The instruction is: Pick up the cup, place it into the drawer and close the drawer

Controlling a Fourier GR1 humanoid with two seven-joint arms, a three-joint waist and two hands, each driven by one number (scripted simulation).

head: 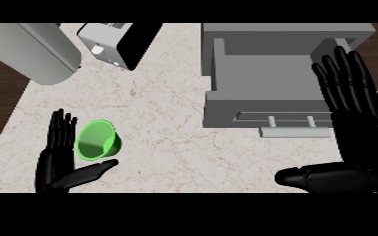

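Flanking the green cup [97,139], left hand [57,155] spread (fingers straight, thumb just below it), not gripping.

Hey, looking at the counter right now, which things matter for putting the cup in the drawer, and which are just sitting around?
For the job:
green cup
open grey drawer
left hand, open beside the cup
right hand, open by the drawer

Just lying about:
grey cylinder
black and white appliance

A kitchen, this: marbled stone counter [170,125] underfoot, a pulled-out grey drawer [258,87], and a steel appliance [111,42] parked up top.
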